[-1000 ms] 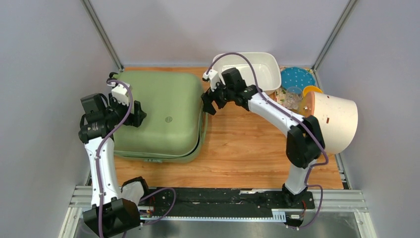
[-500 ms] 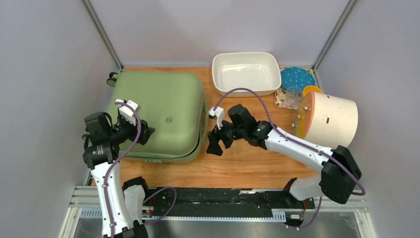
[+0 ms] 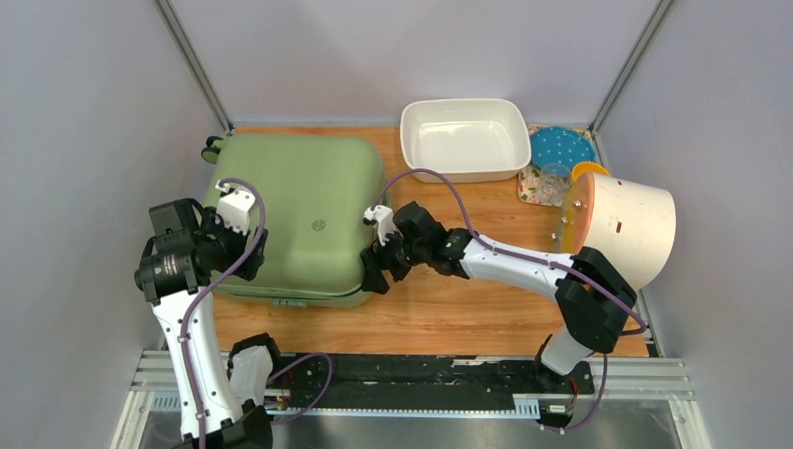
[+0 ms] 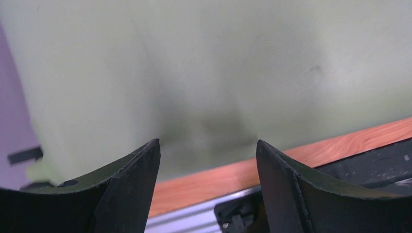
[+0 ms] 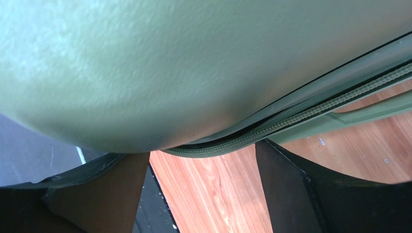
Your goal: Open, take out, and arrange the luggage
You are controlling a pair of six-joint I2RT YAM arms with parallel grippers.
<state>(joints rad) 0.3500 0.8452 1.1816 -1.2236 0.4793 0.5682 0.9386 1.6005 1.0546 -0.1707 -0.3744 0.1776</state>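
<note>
Now we are closing both arms in on the luggage [image 3: 295,220], which is lying flat on the left half of the bench [image 3: 468,299], wheels [image 3: 212,148] at its far left corner. Within the last second the right gripper [image 3: 374,273] has swung from the far right corner, beside the tub [image 3: 465,140], to the near right corner. The left gripper [image 3: 251,253] has drawn nearer along the left side. Both sets of fingers are standing apart and clamping nothing. We are judging this as the set-up for raising the lid. The shell is showing sage green, matt and rounded. At the right corner the zipper [image 5: 311,114] is running beside a dark gap, so the lid appears unzipped but not yet lifted.
</note>
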